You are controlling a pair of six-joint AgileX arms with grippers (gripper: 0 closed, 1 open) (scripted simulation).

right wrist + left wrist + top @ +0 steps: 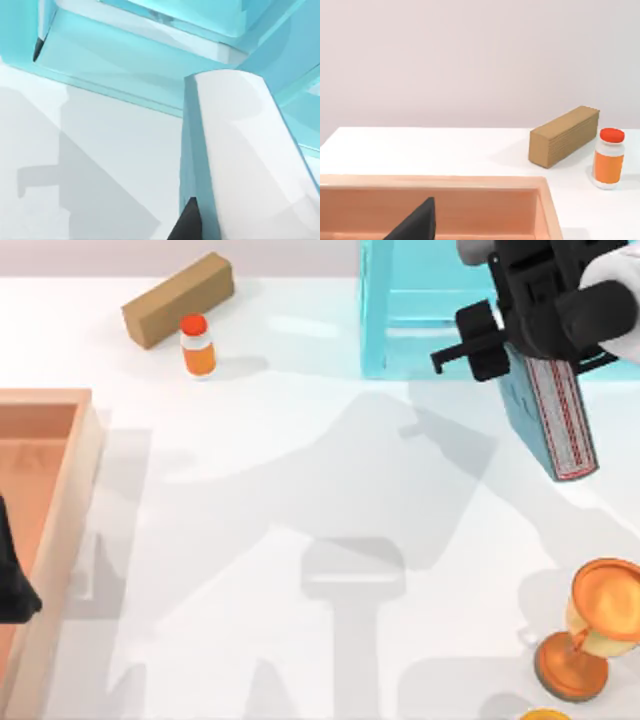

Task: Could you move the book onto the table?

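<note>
Presently the right gripper (545, 355) is clamped on the thick teal-blue hardback book (553, 418), holding it tilted in the air just in front of the light blue shelf unit (410, 310), presumably so it can be lowered onto the plain white table (300, 500), while the left arm sits parked over the wooden-rimmed tray (60, 490).

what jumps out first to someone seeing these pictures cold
The eye goes to the right gripper at the top view's upper right, holding the teal-blue book on edge, tilted, just in front of the light blue shelf unit. Next come the orange goblet at the lower right of the white table and the orange-brown tray at its left edge, where the left arm sits parked.
</note>
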